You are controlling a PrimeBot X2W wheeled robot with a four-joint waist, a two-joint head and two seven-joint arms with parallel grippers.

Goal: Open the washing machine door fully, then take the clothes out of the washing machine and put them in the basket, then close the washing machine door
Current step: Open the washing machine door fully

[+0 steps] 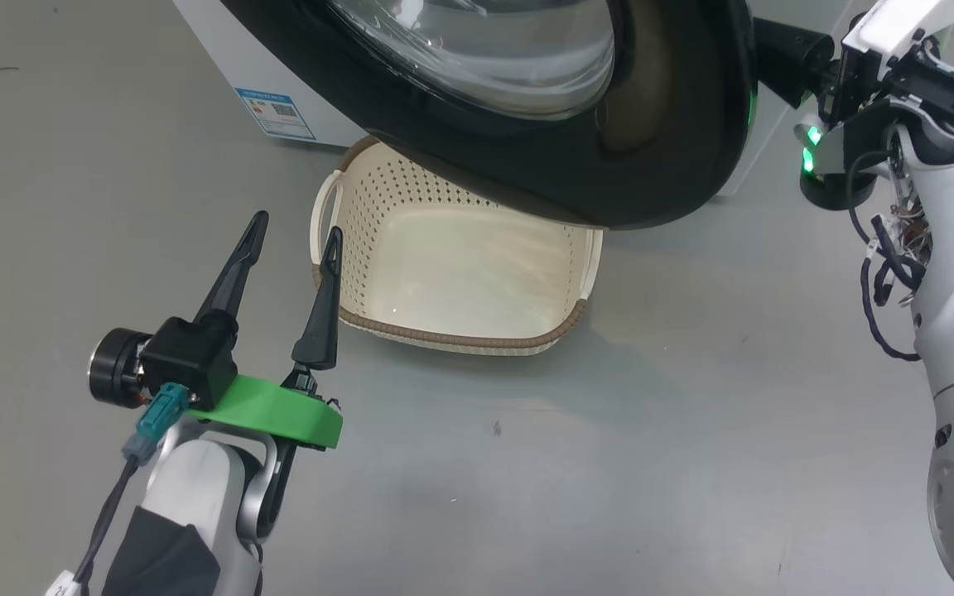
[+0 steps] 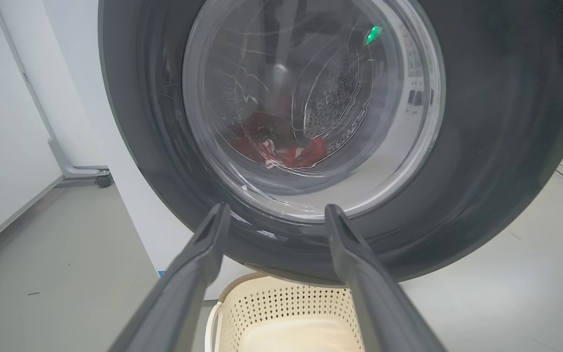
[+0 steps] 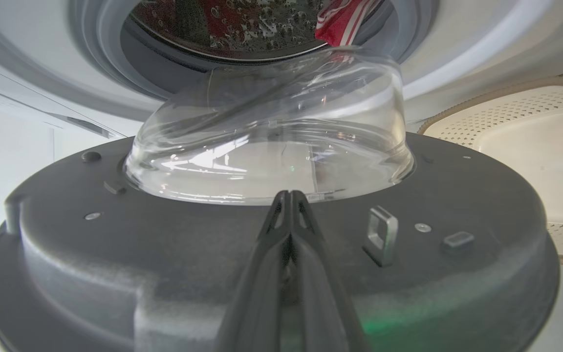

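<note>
Though a blue label [image 1: 275, 112] sits low on the white washing machine [image 1: 220, 41] at the upper left of the head view, its print is too small to read, apart from a square code mark.

The black door [image 1: 676, 124] stands partly open. Its lower edge overhangs the far end of the cream basket [image 1: 460, 273], which sits on the grey floor [image 1: 609, 455] in the middle of the frame. Bare floor lies open across the lower half of that view and on both sides of the basket.

At the lower left, the left gripper [image 1: 297, 225] has its jaws spread wide and holds nothing; one fingertip is just beside the basket's left handle.

In the right wrist view, the right gripper [image 3: 289, 198] is clenched, finger against finger, with nothing between them. It seems to rest on the door's grey inner face, just below the glass bowl [image 3: 271, 146] and left of a metal latch loop [image 3: 381, 234].

The red clothes [image 3: 340, 19] with white trim lie in the drum at the top of that frame.
</note>
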